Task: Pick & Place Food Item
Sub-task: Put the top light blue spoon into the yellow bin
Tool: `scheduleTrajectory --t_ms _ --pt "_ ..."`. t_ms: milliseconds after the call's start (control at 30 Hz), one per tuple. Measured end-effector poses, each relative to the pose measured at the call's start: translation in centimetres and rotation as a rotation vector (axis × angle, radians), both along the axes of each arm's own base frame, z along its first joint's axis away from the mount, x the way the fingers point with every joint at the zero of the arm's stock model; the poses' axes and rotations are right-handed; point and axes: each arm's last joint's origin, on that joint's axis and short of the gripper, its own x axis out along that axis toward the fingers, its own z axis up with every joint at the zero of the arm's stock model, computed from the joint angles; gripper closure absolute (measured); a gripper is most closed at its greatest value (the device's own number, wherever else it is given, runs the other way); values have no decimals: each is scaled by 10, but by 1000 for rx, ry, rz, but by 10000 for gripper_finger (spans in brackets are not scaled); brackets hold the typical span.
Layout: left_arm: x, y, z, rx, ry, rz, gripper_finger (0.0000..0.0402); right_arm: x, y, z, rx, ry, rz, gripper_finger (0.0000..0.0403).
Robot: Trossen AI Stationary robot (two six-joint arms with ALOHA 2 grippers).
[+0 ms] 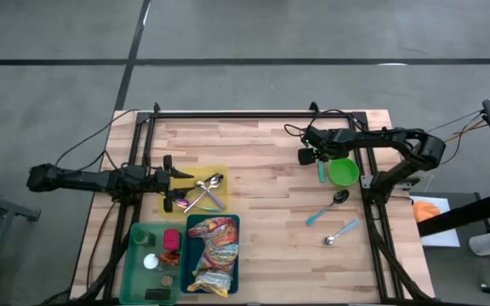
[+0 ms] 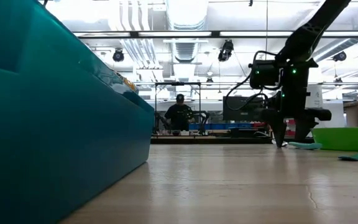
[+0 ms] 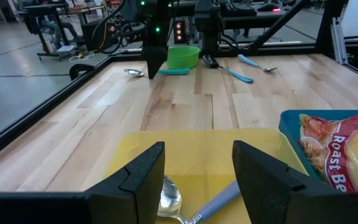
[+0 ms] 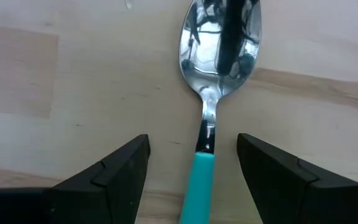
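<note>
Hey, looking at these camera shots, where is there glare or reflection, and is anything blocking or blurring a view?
Right wrist view: the teal-handled spoon has a mirror-bright bowl reflecting dark gripper parts. Low view: ceiling lights blow out to white, and a close, soft-edged teal bin fills the picture's left. Left wrist view: the yellow tray shows a soft sheen. High view: even light, no strong glare.

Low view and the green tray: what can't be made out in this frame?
- Low view: the teal bin's wall fills the left half, hiding the left end effector, yellow tray and green tray.
- High view: small items in the green compartment tray are too small to identify.
- Right wrist view: teal-handled metal spoon, handle cut off by the edge.
</note>
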Motion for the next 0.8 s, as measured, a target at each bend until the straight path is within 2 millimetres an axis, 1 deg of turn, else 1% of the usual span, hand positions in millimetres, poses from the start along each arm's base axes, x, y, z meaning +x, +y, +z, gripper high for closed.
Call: scheduleTrajectory --t_ms 133,233,667,733,800 --pt "0 0 0 0 0 0 212 0 0 0 0 -2 -1 158" --pt "0 0 0 0 0 0 212 0 0 0 0 -5 -2 177" --pt "0 0 0 0 0 0 212 0 0 0 -3 -5 -1 356" --pt "0 0 0 0 0 0 212 0 0 0 -3 -4 0 375" --pt "0 0 0 0 0 0 212 0 0 0 -4 -5 1 378"
